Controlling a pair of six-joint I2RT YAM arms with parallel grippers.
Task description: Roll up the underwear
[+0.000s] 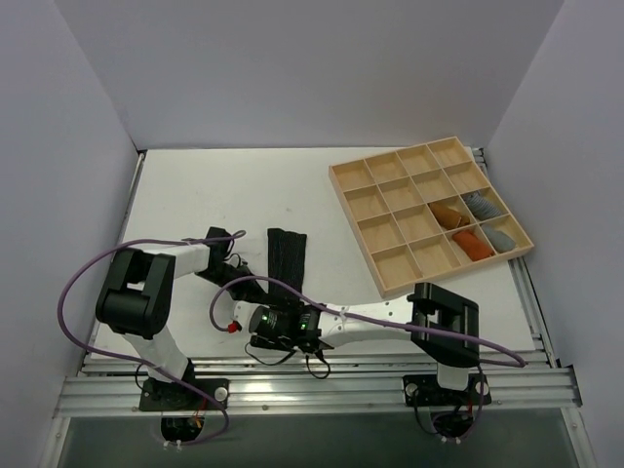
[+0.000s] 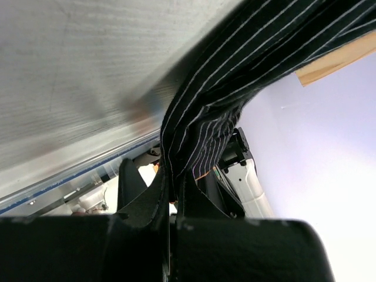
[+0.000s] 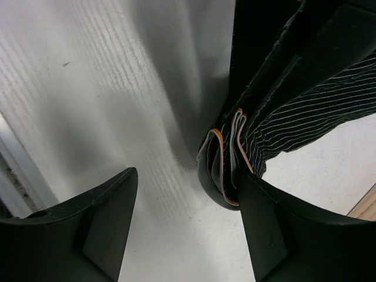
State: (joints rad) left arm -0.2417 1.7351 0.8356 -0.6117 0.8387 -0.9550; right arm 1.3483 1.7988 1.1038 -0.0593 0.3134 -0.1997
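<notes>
The underwear (image 1: 286, 255) is found stretched along the table (image 1: 244, 185), one end pinched in the closed left claw (image 2: 171, 179). The right claw (image 3: 187, 200) is spread wide and holds nothing, with the folded edge of the garment between its jaws.

The underwear (image 1: 287, 258) is black with thin white pinstripes; the table (image 1: 234, 185) white.

Top view: lower end of underwear (image 1: 287, 255) lost behind right arm (image 1: 370, 327); jaw state of left gripper (image 1: 234, 237) too small to be read.
Left wrist view: underwear cut off at upper right edge; pinched end hidden between fingers (image 2: 147, 194).
Right wrist view: underwear cut off at right edge; upper part masked by black shape (image 3: 282, 53), identity not determinable; finger bases of right gripper (image 3: 185, 235) cut off at bottom edge.
</notes>
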